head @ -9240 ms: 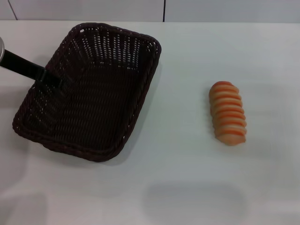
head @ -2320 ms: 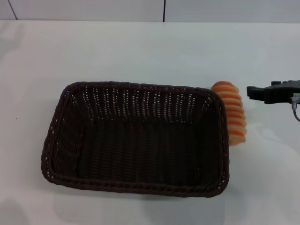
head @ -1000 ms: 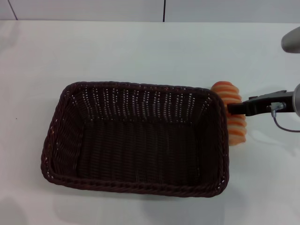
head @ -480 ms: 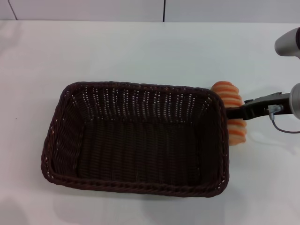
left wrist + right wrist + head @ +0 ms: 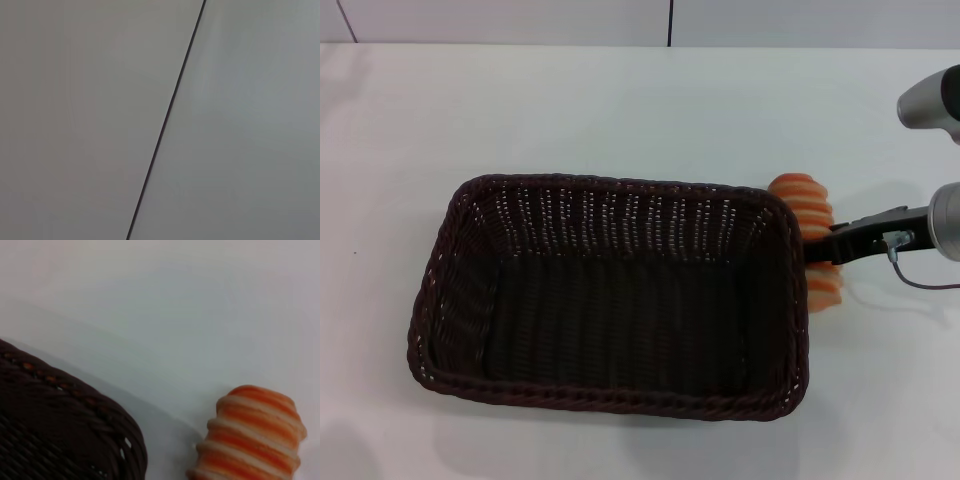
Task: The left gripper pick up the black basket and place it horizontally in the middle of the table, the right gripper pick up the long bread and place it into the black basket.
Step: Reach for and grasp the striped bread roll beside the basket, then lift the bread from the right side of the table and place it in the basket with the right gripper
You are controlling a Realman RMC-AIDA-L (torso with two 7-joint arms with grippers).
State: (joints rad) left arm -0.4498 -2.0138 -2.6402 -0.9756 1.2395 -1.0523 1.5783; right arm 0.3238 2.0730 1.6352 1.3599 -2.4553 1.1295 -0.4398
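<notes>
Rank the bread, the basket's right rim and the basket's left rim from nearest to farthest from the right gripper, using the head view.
From the right gripper:
1. Bread, under and around the gripper's tip, at the basket's right side.
2. Basket's right rim, just beside the bread.
3. Basket's left rim, across the basket, farthest.

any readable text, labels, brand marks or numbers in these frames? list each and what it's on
None: no text, label, brand or number shows in any view.
black basket: plain dark weave, no tag.
long bread: only orange-brown stripes.
right hand at the bread: no marking visible.
table: plain white.
Left wrist view: blank grey panels with a dark seam.
</notes>
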